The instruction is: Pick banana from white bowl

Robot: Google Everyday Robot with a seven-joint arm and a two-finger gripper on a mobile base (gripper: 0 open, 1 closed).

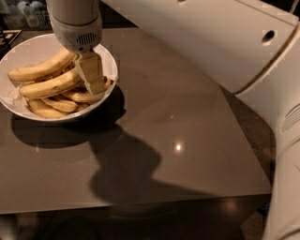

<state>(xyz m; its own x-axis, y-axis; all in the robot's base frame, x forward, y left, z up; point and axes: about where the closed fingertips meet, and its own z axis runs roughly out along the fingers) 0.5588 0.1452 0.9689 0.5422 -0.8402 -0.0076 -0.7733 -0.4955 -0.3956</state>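
Note:
A white bowl (pixel 28 49) stands at the table's far left and holds several yellow bananas (pixel 49 86). My gripper (pixel 92 80) hangs from the white arm over the bowl's right side, with its pale fingers (pixel 91 70) pointing down above the right ends of the bananas. The fingers cover part of the pile. They do not hold a banana.
The bowl sits on a glossy brown-grey table (pixel 187 122) that reflects a lamp. The white arm (pixel 220 42) crosses the upper right. The table's front edge runs low in the view, with dark floor beyond the right edge. Bottles (pixel 23 14) stand at the back left.

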